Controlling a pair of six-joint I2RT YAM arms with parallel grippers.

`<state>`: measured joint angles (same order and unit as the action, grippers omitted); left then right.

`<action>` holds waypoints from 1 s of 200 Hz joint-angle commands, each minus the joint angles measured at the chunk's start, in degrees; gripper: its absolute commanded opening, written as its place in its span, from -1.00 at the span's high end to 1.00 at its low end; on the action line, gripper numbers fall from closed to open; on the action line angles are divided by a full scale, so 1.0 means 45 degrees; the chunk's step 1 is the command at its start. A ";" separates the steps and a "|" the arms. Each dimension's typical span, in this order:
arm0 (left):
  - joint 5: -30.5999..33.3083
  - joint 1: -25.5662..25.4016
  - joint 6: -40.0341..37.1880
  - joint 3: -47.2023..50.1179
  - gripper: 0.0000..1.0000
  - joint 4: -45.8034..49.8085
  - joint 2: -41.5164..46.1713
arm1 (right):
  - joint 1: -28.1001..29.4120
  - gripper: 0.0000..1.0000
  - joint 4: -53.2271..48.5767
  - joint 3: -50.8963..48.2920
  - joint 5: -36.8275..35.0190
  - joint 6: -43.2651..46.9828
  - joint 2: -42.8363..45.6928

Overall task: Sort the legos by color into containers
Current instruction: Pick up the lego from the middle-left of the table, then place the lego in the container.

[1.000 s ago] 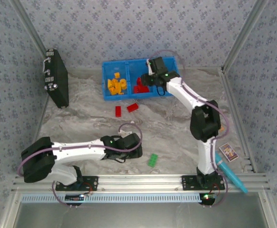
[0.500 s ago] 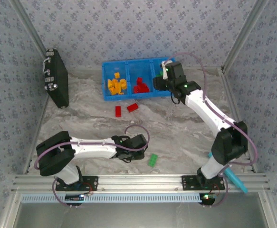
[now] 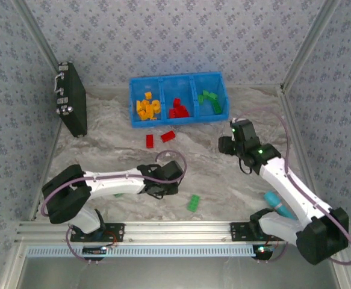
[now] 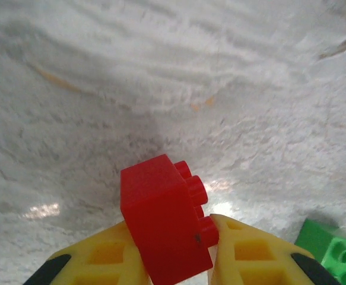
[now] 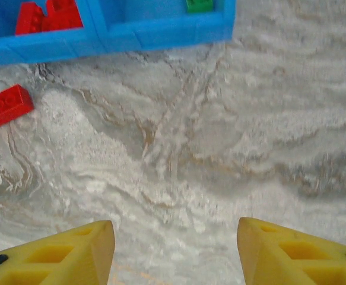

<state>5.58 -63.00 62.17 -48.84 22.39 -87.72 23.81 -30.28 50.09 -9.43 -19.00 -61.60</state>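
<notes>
Left gripper [image 4: 173,246]: jaws clamped on one red brick [image 4: 161,214], low over the table [image 4: 161,71], well short of the blue bin [image 3: 175,122]. The hold takes only the brick's lower end, tilted.

Risk: it twists out in transit, or drops into the yellow or green compartment flanking the red middle one.

Right gripper [image 5: 173,249]: jaws wide, empty.

Loose on the table: two red bricks [image 3: 150,141], one green brick [image 3: 194,203].

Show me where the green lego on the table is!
In the top view, the green lego lies near the table's front edge, just right of the left gripper, which holds a red lego.
</notes>
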 commanded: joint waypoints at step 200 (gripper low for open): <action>-0.2251 0.5939 -0.7117 -1.5855 0.72 0.1369 -0.8969 | 0.7251 -0.21 -0.1455 -0.4721 0.0755 -1.1286 0.4040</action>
<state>-2.48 -37.76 31.48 -112.71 27.00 -122.39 53.12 -34.96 29.10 -3.07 -62.17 -43.90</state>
